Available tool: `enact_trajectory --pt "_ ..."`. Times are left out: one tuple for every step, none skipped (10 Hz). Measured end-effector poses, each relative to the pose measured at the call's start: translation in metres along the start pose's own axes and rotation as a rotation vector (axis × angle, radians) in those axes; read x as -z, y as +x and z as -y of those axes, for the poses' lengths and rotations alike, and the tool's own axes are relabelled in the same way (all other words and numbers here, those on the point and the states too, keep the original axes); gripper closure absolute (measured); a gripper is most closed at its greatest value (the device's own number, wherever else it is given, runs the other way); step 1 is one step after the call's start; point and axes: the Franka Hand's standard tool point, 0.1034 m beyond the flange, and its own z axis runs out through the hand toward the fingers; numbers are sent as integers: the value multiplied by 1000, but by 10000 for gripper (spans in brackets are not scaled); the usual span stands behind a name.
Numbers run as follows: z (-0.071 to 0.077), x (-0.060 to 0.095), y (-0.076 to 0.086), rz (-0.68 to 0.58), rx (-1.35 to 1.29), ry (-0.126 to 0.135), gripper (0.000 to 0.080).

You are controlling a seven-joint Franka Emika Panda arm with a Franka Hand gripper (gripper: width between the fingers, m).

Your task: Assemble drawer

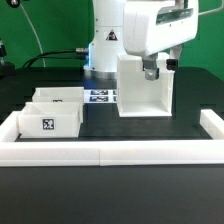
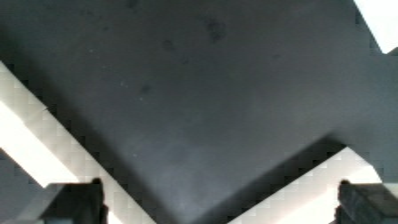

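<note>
The drawer's tall white box housing [image 1: 143, 90] stands upright on the black table at the exterior view's right. Two small white open-top trays sit at the left, the front one [image 1: 48, 121] showing a black-and-white tag, the other [image 1: 58, 97] just behind it. My gripper [image 1: 151, 71] hangs at the housing's top, near its right front corner. In the wrist view my gripper [image 2: 217, 205] is open, with the two dark fingertips [image 2: 68, 205] far apart. Between them is a dark surface edged by two slanting white bands [image 2: 45, 140] of the low wall. Nothing sits between the fingers.
The marker board [image 1: 100, 97] lies flat on the table between the trays and the housing. A long low white wall [image 1: 110, 152] edges the table's front, with raised ends at the left and right. The robot's base [image 1: 105, 40] stands behind.
</note>
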Motion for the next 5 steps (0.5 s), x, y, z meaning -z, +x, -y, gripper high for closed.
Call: enact_trajectory --pt "0 0 0 0 0 0 150" --pt "1 2 0 -2 -26 1 150" --pt "4 10 -4 -5 -81 -4 150" --pt "14 15 -14 -7 -167 6 150" --pt "26 21 -22 -1 -244 4 150"
